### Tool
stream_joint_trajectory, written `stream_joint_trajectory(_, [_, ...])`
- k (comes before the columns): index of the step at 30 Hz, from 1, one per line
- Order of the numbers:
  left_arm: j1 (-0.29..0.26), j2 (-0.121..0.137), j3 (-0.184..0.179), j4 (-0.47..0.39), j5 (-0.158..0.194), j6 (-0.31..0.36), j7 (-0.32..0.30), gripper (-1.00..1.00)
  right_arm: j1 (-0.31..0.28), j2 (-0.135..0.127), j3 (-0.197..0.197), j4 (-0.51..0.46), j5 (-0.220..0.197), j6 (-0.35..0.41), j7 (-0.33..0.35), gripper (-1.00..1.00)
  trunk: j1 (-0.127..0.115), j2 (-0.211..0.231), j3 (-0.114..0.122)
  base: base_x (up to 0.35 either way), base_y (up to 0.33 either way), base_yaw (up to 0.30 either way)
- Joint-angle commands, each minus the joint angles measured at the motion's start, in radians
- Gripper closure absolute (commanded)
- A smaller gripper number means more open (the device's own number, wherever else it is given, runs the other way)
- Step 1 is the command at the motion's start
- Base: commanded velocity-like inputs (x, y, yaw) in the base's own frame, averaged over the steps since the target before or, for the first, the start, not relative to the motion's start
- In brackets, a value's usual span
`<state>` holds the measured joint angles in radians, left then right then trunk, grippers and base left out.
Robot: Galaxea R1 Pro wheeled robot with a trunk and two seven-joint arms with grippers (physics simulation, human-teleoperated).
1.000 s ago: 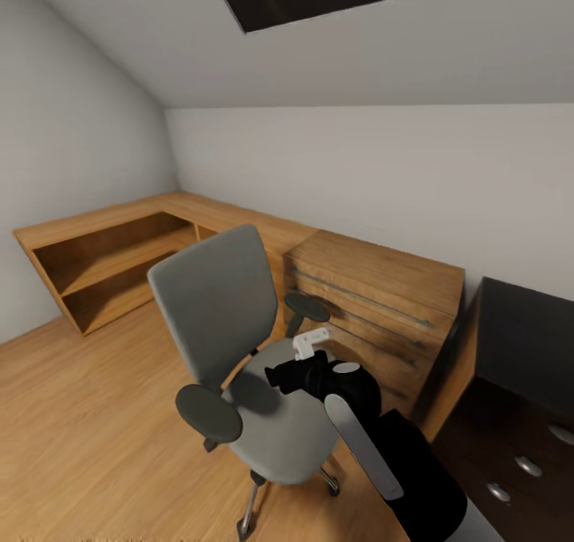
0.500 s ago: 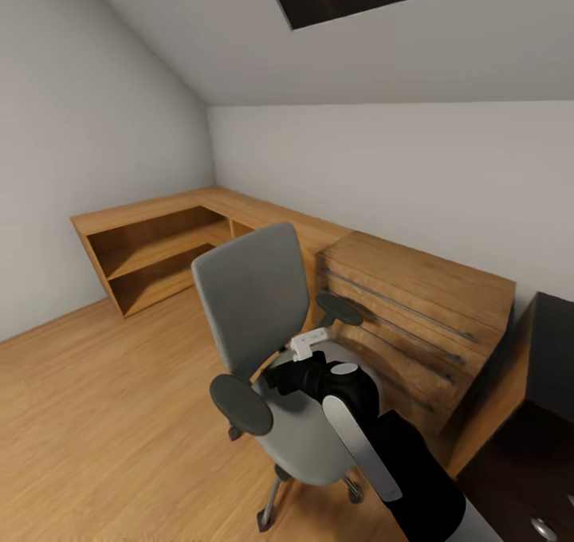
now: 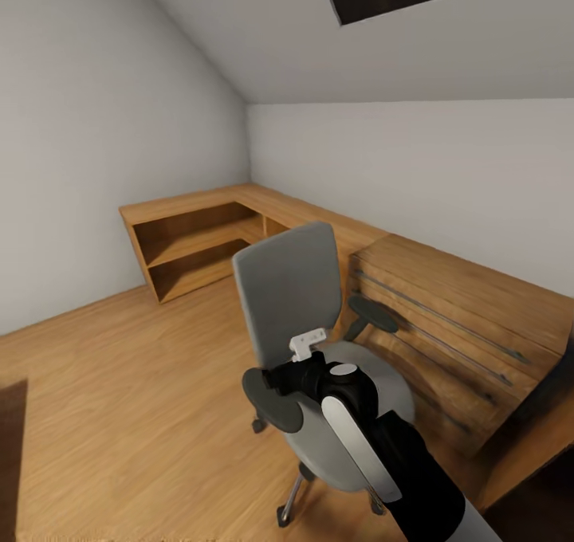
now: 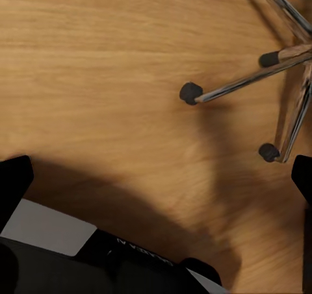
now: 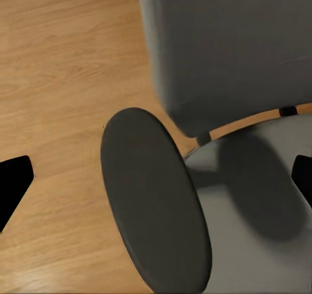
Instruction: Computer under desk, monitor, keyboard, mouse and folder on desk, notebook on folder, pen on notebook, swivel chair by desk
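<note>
The swivel chair (image 3: 293, 296), grey with black armrests, stands on the wood floor in the middle of the head view, its back toward the wall. My right gripper (image 3: 277, 379) hangs open just above its near armrest pad (image 5: 156, 203), with nothing between the fingers (image 5: 13, 180). The part of the grey seat (image 5: 260, 229) that shows is bare. In the left wrist view my left gripper (image 4: 156, 180) is open low over the floor, beside the chair's chrome star base (image 4: 286, 70) and its casters.
A light-wood dresser (image 3: 470, 319) stands against the wall right of the chair. A low wooden shelf unit (image 3: 195, 243) runs along the far corner. Open wood floor (image 3: 135, 382) spreads to the left, and a dark patch (image 3: 11, 454) lies at the bottom left edge.
The whole head view has swung to the left, so chair, dresser and shelf sit further right in the picture and the black desk has slid out at the right. My right arm keeps its pose.
</note>
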<state>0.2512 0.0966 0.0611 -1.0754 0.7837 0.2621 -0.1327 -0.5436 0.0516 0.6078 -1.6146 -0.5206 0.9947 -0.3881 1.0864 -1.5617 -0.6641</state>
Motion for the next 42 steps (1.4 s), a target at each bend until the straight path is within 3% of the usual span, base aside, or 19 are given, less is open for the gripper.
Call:
stream_joint_trajectory(1, [0.0,0.0,0.002,-0.001,0.009,0.008,-0.002,-1.0,-0.001,0.0,0.001,-0.001,-0.01,0.002,-0.011,-1.0,0.0,0.0,-0.001,0.0,0.0,0.268])
stream_joint_trajectory(11, [0.0,0.0,0.002,-0.001,0.009,0.008,-0.002,-1.0,-0.001,0.001,0.001,0.0,-0.01,0.002,-0.012,-1.0,0.0,0.0,-0.006,0.0,0.035,0.268])
stream_joint_trajectory(28, [0.0,-0.001,0.001,-0.001,0.006,0.007,-0.001,-1.0,-0.001,-0.004,0.0,-0.001,-0.01,0.002,-0.012,-1.0,0.0,0.0,-0.013,0.01,0.226,0.268])
stream_joint_trajectory(42, [0.0,-0.001,0.002,-0.001,0.005,0.007,-0.001,-1.0,-0.001,-0.007,-0.002,-0.001,-0.009,0.002,-0.012,-1.0,0.0,0.0,-0.019,0.004,0.021,0.268])
